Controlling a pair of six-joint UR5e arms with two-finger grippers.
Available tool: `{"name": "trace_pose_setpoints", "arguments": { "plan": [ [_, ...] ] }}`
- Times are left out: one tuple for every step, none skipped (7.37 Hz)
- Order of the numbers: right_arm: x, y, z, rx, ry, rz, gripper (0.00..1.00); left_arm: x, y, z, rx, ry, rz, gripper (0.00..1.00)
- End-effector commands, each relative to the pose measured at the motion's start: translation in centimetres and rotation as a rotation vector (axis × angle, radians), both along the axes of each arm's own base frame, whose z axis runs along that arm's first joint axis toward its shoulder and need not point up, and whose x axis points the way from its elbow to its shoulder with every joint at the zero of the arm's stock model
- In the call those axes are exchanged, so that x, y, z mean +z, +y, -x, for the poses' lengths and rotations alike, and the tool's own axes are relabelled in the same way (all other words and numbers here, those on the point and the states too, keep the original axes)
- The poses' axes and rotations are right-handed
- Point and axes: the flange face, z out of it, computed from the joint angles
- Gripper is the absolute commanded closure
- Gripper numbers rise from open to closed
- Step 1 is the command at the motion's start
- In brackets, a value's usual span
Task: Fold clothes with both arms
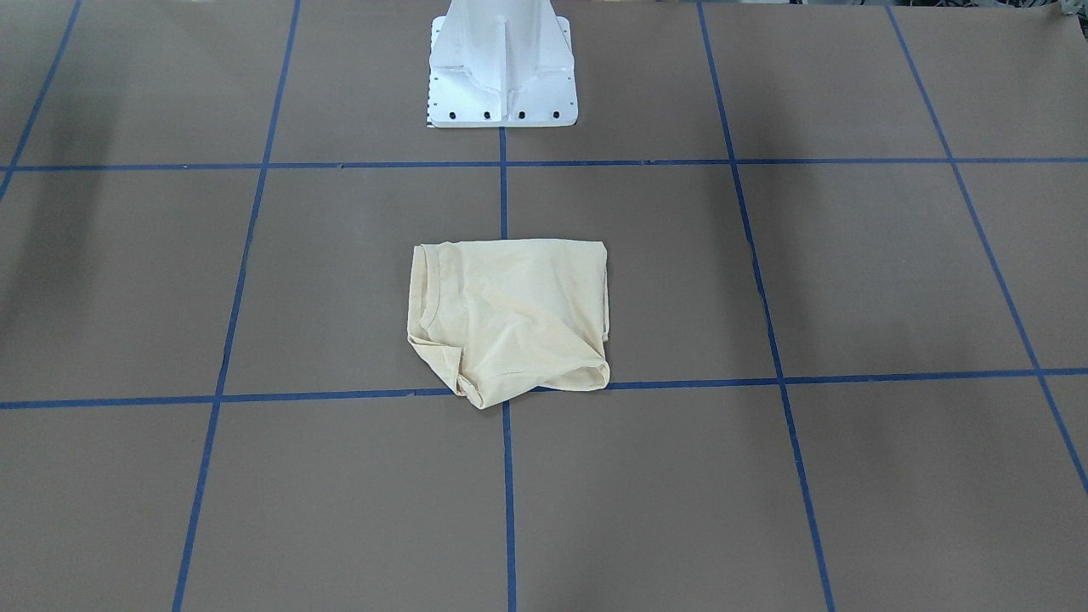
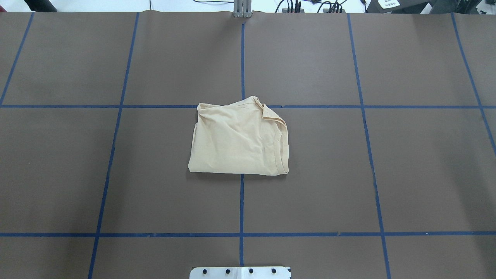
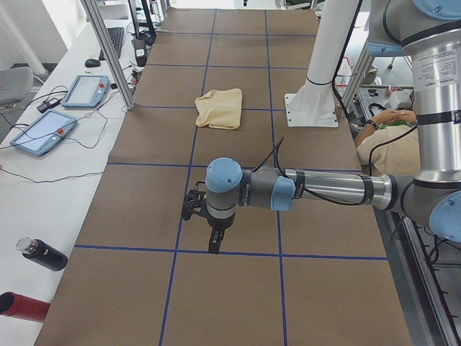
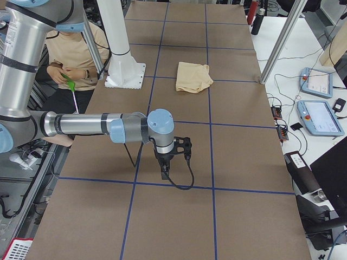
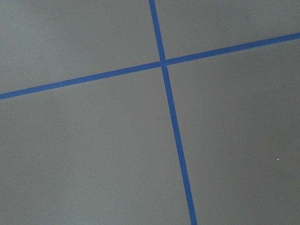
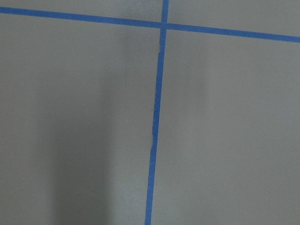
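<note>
Over your brown table (image 2: 77, 174) both arms reach out level, the left arm (image 3: 324, 189) and the right arm (image 4: 92, 123). The folded cream T-shirt (image 2: 238, 139) lies flat on a blue tape (image 2: 243, 58) crossing at mid-table, well apart from both sets of jaws and touched by neither. The left gripper (image 3: 215, 244) and right gripper (image 4: 164, 172) point down at the table; you cannot tell whether their jaws are apart or together.

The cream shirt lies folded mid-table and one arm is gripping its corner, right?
No. The shirt lies folded mid-table, but no arm grips it: the overhead view shows it alone, and the side views show the left gripper and right gripper far from it.
</note>
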Motion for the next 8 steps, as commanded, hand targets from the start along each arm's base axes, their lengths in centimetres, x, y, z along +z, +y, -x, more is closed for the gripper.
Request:
{"name": "trace_pose_setpoints", "arguments": {
  "plan": [
    [0.08, 0.01, 0.0, 0.001, 0.0, 0.003, 0.0, -0.05, 0.0, -0.01, 0.0, 0.0, -0.001, 0.0],
    [0.07, 0.01, 0.01, 0.001, -0.002, 0.003, 0.0, -0.04, -0.01, 0.0, 0.0, -0.001, -0.001, 0.0],
    [0.07, 0.01, 0.01, 0.001, -0.002, 0.003, 0.0, 0.26, 0.02, 0.0, 0.0, -0.001, 0.005, 0.0],
    [0.11, 0.09, -0.03, 0.002, -0.003, 0.004, 0.0, 0.42, 0.03, 0.0, 0.0, -0.001, 0.008, 0.0],
    [-0.02, 0.01, -0.03, 0.002, -0.003, 0.001, 0.0, 0.41, 0.03, -0.01, 0.0, 0.0, 0.009, 0.0],
    [-0.02, 0.0, 0.02, 0.002, -0.003, 0.002, 0.0, 0.5, 0.05, -0.01, -0.001, 0.0, 0.013, 0.0],
    [-0.01, 0.02, 0.1, 0.001, -0.014, 0.004, 0.0, 0.8, 0.08, -0.01, 0.0, 0.0, 0.018, 0.0],
    [-0.13, 0.12, 0.24, 0.001, -0.039, 0.008, 0.0, 0.88, 0.08, -0.01, -0.001, 0.0, 0.02, 0.0]
  ]
}}
